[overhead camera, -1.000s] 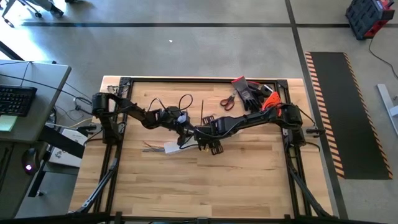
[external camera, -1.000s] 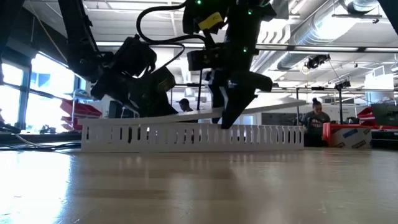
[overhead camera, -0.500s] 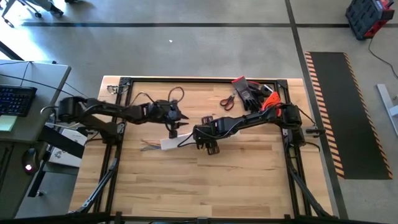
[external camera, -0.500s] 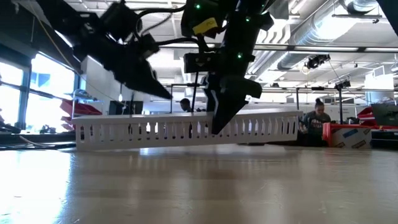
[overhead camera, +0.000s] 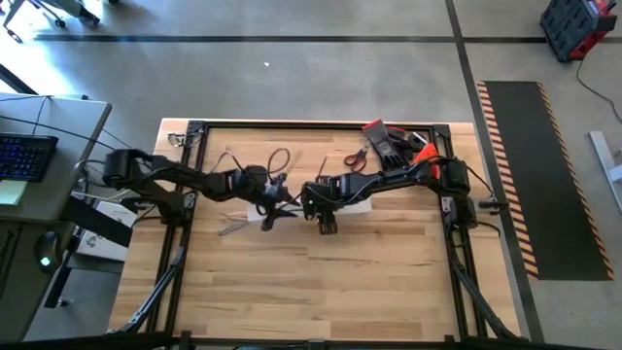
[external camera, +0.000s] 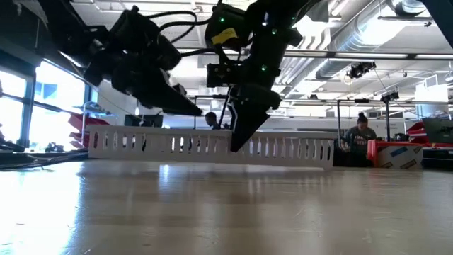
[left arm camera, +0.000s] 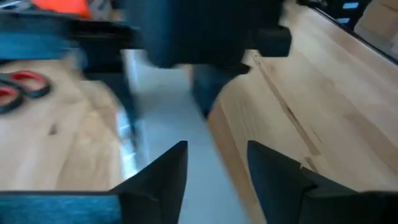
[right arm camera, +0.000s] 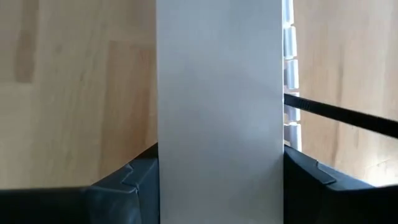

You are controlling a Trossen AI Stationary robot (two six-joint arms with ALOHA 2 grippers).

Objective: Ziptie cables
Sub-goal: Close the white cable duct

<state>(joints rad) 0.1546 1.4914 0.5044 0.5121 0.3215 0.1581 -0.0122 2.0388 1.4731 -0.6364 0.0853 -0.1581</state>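
White slotted channel [external camera: 212, 146] stands across the wooden table [external camera: 226, 212].

An industrial workshop or robotics lab: a wooden tabletop [overhead camera: 321, 262] in a black metal frame stands on a bare concrete floor [overhead camera: 292, 78]. At three o'clock lies striped hazard matting [overhead camera: 530, 175]; at nine, a desk with a keyboard [overhead camera: 24, 156]. Exposed ceiling ducts [external camera: 354, 53] run overhead.

Bench [overhead camera: 321, 272]: pale wood planks, smooth, slight sheen. Slotted channel [external camera: 297, 149]: white plastic, matt. Flat strip [right arm camera: 217, 112]: white plastic, smooth, matt. Right pincer [right arm camera: 217, 186] fingers [right arm camera: 134, 183]: dark matt plastic. Scissors [overhead camera: 356, 157]: red handles.
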